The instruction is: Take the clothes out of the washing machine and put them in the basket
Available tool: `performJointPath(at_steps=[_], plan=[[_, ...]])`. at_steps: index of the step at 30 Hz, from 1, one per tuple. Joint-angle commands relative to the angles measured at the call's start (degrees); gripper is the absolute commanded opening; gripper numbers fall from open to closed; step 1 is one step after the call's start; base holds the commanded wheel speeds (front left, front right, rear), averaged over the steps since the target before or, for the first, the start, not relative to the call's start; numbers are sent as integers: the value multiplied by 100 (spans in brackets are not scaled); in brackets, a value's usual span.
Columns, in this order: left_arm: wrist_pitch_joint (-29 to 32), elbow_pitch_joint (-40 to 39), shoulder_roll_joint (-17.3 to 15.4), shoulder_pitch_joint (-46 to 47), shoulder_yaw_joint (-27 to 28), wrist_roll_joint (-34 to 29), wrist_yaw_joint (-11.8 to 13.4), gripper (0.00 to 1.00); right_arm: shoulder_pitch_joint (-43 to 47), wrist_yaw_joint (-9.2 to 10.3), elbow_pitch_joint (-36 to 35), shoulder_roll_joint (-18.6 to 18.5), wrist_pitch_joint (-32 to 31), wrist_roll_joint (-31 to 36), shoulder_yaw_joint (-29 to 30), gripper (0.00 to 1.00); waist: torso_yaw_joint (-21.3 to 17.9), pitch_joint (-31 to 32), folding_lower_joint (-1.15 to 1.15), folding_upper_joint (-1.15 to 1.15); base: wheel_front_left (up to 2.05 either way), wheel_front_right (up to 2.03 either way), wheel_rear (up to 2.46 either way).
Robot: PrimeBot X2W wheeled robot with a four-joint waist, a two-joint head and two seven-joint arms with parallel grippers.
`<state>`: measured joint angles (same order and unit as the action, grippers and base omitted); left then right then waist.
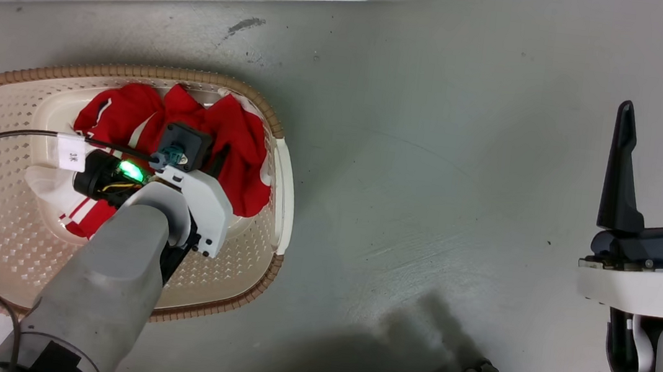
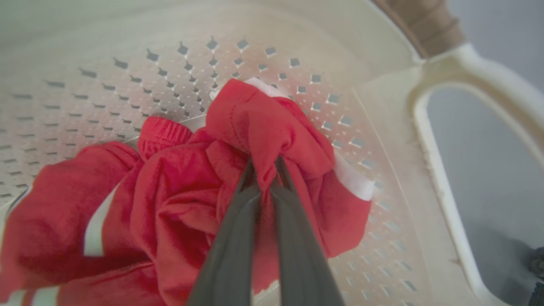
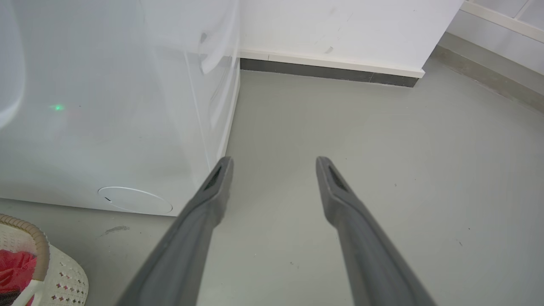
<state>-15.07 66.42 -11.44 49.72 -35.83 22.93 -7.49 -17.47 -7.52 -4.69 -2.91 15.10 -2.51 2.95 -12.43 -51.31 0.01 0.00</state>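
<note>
The clothes (image 2: 178, 191) lie bunched inside the basket (image 1: 132, 71), red folds with white stripes and trim heaped on its perforated bottom, toward the side nearer the washing machine (image 3: 106, 127). They look light, limp and crumpled, so they should sag and trail from any single pinch. A thick gathered fold near the middle of the heap seems the safest hold, since a hem or edge would likely let the rest dangle or slip. The left gripper (image 2: 265, 163) reaches down into the basket, its two dark fingers clamped on just such a ridge of red fabric. The basket stands on the grey floor (image 1: 431, 191) just before the machine. The right gripper (image 1: 661, 111) hangs well apart to the side, fingers spread, holding nothing.
</note>
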Motion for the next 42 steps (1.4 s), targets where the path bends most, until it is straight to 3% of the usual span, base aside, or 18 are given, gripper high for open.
performJointPath(at_steps=[1, 3, 4, 11, 19, 30, 42], plan=[[-13, -33, 7, 50, -18, 13, 7, 0, -91, 6, 2, 4, 9, -20, -12, 100, -5, -3, -1, 0, 0, 0, 0], [-14, -73, -35, 47, -15, 32, 6, 0, -124, 6, 14, 4, 9, -18, -24, 100, -2, 7, -1, 0, 0, 0, 0], [-14, -102, -51, 39, -4, 8, 9, 98, -136, 6, 17, 4, 9, -11, -14, 100, 9, 30, -1, 0, 0, 0, 0], [-14, -584, -82, -276, 123, -168, 51, 100, -134, 6, 150, 4, 9, 79, 48, 100, 142, 533, -1, 0, 0, 0, 0], [-14, -1719, -92, -978, 585, -414, 148, 100, 74, 6, 427, 3, 9, 234, 183, 100, 434, 1622, -1, 0, 0, 0, 0], [-15, -3879, -110, -2090, 1820, -854, 301, 100, 441, 6, 685, -2, 9, 177, 396, 100, 911, 3016, -1, 0, 0, 0, 0], [-15, -5525, 260, -3800, 3108, -1335, 480, 100, 1107, 6, 835, 2, 9, 326, 326, 100, 1113, 4295, -1, 0, 0, 0, 0]])
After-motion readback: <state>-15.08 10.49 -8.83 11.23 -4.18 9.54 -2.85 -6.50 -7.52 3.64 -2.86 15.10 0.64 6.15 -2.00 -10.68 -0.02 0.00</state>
